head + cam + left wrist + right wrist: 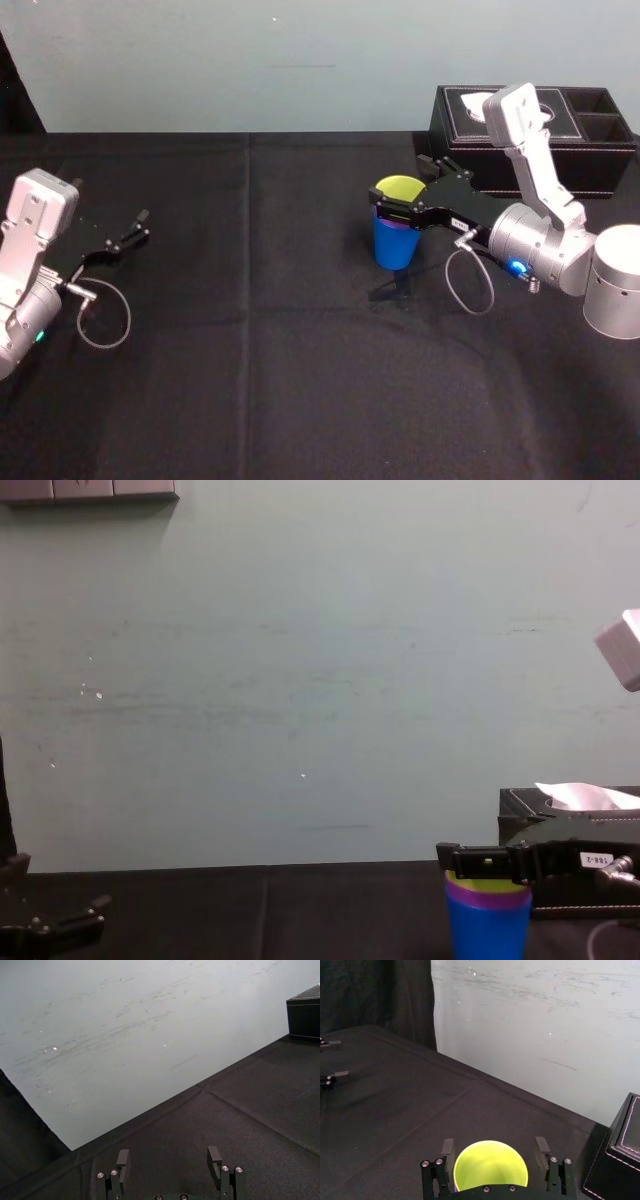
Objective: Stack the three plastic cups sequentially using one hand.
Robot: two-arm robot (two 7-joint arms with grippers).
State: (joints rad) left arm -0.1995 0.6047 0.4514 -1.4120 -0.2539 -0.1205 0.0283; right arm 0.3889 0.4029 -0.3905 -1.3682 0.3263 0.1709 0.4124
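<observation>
Black desk [250,350]: my right pincer [402,188] sits released, yellow-green cup [490,1167] between its tips (left pincer [169,1157] idle, likewise released); I'd withdraw level, avoiding the rim.

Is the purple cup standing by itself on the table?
No, the chest view shows the purple cup nested in the blue cup, the yellow-green cup inside it, the right hand around the rim.

Blue cup [393,250], purple cup [487,891] and yellow-green cup [400,187] are plain; the table [250,350] is black, the box [600,152] black, white-stitched.
</observation>
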